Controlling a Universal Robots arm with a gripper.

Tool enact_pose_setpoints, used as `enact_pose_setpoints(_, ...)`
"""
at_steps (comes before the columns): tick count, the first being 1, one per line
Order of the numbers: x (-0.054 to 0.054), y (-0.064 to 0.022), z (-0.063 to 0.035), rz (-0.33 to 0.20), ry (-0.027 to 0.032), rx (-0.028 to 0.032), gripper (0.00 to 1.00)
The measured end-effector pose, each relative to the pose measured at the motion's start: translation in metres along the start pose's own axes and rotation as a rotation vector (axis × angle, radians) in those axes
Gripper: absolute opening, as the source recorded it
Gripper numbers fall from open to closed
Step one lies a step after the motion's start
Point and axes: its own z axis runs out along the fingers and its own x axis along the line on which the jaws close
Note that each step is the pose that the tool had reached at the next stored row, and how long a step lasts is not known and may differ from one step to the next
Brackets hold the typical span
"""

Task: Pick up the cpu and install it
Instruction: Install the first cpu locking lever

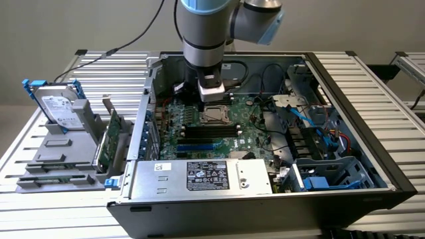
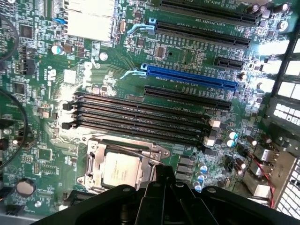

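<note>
Gripper (image 1: 211, 97) hanging low inside the open case (image 1: 371, 164), centre-upper of the exterior view, just above the socket (image 1: 214, 115). Closed, with dark housing at the bottom edge of the wrist view.

Cpu (image 2: 121, 169) lying flat in the socket, lower left of centre in the wrist view, dull silver top up, metal frame (image 2: 93, 159) around it and a thin lever wire crossing its upper right corner. Judged seated, or very nearly; whether the gripper touches it cannot be told.

To do the seating step well:
- Keep the chip level and square to the frame — a tilted corner would likely bend contacts.
- Lower straight down, no sideways sliding once close to the socket.
- Use light force only; chip should drop in by its own fit, judging by the loose frame around it.
- Mind the lever wire at the corner: likely to snag if the gripper drifts toward it.
- Stay clear of the memory slots (image 2: 140, 117) just beside the socket, mid-frame in the wrist view.

Hard drive (image 1: 58, 107) standing on the tabletop (image 1: 371, 74) at mid left of the exterior view, well apart from the work.
</note>
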Motion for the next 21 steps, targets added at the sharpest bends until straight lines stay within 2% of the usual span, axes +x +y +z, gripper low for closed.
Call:
enact_pose_setpoints(3, 0.003, -0.0020, -0.0127, 0.000, -0.0006, -0.0001, 0.11)
enact_pose_setpoints(4, 0.004, -0.0020, -0.0137, 0.000, -0.0006, -0.0001, 0.11)
enact_pose_setpoints(9, 0.005, -0.0004, -0.0124, 0.000, -0.0012, -0.0032, 0.11)
enact_pose_setpoints(14, 0.006, 0.0080, -0.0115, 0.000, -0.0010, -0.0029, 0.11)
enact_pose_setpoints(18, 0.007, 0.0174, -0.0088, 0.000, -0.0002, 0.0020, 0.11)
enact_pose_setpoints(21, 0.007, 0.0211, -0.0044, -0.002, 0.0004, 0.0072, 0.11)
